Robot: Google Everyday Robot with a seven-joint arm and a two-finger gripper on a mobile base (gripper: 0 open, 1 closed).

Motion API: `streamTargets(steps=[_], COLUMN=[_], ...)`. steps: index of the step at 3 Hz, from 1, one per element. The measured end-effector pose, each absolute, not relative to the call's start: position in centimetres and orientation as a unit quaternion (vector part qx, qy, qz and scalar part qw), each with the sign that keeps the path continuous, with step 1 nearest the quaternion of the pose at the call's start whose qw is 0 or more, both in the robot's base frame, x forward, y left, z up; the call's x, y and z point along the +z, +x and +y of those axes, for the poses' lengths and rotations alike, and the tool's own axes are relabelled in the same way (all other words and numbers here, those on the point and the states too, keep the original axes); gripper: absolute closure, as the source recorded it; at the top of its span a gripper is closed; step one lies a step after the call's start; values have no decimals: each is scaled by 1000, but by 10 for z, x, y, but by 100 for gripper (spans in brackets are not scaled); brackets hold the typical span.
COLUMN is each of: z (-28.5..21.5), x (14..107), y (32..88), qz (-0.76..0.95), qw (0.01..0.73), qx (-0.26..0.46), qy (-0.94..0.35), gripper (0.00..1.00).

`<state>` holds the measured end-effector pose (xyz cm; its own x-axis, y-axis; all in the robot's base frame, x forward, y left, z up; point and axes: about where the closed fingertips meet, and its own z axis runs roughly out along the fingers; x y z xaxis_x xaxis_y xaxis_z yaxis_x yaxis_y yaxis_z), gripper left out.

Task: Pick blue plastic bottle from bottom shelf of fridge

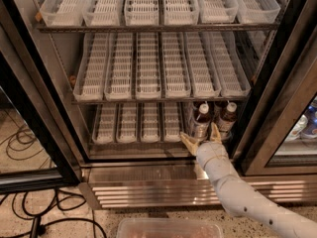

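We find 3 racks of lane trays (143,73) stacked inside the fridge (148,192). On the bottom shelf (133,147), 2 bottles stand in front at the right end: the blue plastic bottle (201,119), and a second bottle (227,117) just right of it. The gripper (200,136) sits at the shelf's front edge, before the blue plastic bottle, jaws spread apart.

Nothing readable is coming through anywhere. The blue plastic bottle (201,122) is showing its pale wrap label, but no word, brand or number is making itself out on it, and the neighbouring bottle (227,117) just beside it is giving nothing either. The gripper (202,137) is sitting at the front edge of the bottom shelf (143,124), fingers spread, right below that label, and it is carrying no marking that can be read.
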<state>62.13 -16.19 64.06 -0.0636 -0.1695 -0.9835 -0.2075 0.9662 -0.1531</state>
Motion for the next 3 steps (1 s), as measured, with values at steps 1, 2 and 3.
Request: streamTargets(steps=[1, 2, 3], z=[-163, -169, -174], x=[642, 646, 649], y=[623, 631, 644], qz=[727, 722, 718], qw=[674, 680, 684], qx=[11, -2, -12], qy=[-130, -129, -129], gripper=[32, 34, 33])
